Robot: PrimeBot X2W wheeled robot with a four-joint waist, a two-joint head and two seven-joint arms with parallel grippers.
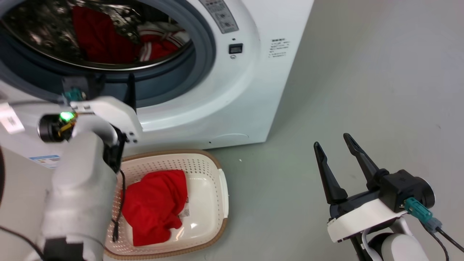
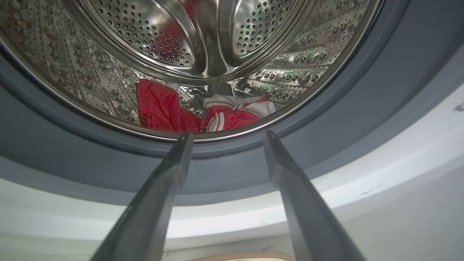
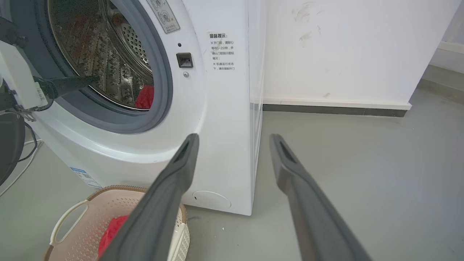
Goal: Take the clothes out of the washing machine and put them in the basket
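Currently, left pincer point(image 2: 224, 136) hangs released and empty, tips at the grey gasket point(image 2: 362, 119) of the washing machine point(image 1: 235, 108), red and striped clothes point(image 2: 217, 116) just beyond them in the drum point(image 2: 163, 36), basket point(image 1: 203, 168) below: a shallow pinch risks dropping cloth short of it.

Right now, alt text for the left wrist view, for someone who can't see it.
The open left tool points into the washing machine, where a plain red garment and a striped red-and-white garment lie low in the steel drum.
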